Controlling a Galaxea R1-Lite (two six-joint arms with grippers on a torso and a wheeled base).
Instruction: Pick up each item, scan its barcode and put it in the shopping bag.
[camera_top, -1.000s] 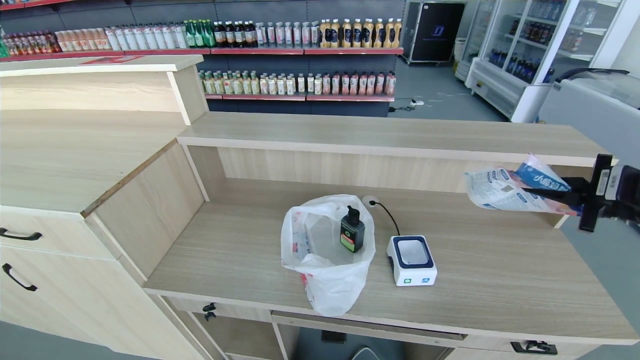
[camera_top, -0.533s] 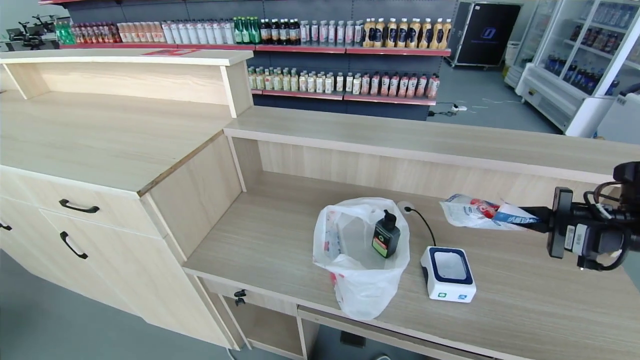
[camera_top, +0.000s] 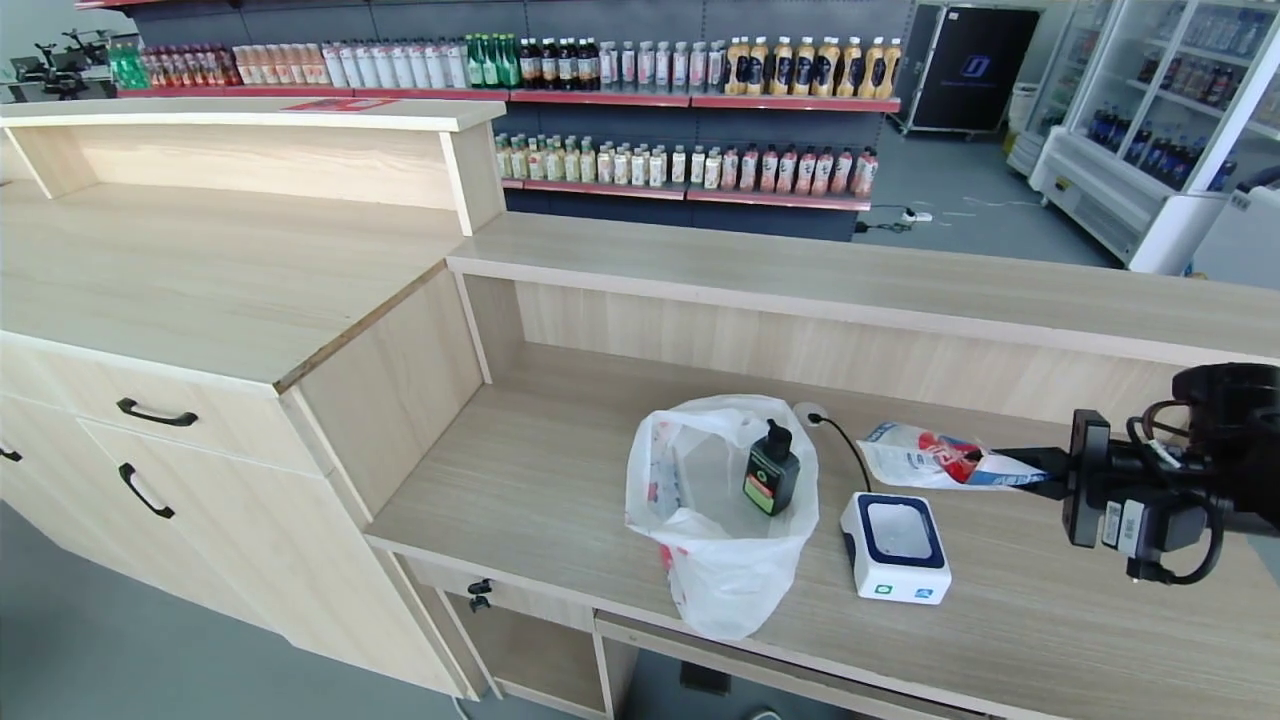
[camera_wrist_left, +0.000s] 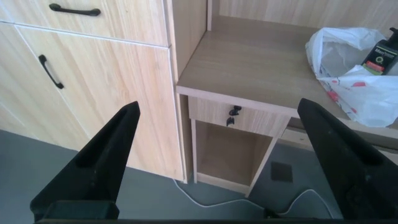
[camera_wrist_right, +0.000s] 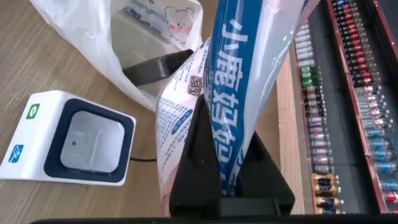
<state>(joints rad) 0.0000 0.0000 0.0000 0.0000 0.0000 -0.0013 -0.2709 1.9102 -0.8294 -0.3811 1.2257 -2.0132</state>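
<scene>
Head view: the right fingers (camera_top: 1035, 465) are clamped shut on one end of a white, blue and red snack packet (camera_top: 925, 455). The packet sticks out sideways to the left, held over the tabletop (camera_top: 1010, 620) just on the far side of the scanner (camera_top: 893, 548) and right of the shopping bag (camera_top: 715, 540). The bag is standing open on the tabletop, just left of the scanner, with a dark pump bottle (camera_top: 771, 478) upright inside it. A black cable (camera_top: 850, 445) runs from the scanner toward the far wall of the counter.

Right wrist view gives a close look at the same grip: the dark fingers (camera_wrist_right: 199, 155) pinch the packet (camera_wrist_right: 242, 74), with the scanner (camera_wrist_right: 81, 146) and the bag (camera_wrist_right: 87, 43) below.

Left wrist view: the left fingers (camera_wrist_left: 106, 162) are spread wide with nothing between them, hanging off the near left of the counter, facing the cupboard drawers (camera_wrist_left: 93, 37).
</scene>
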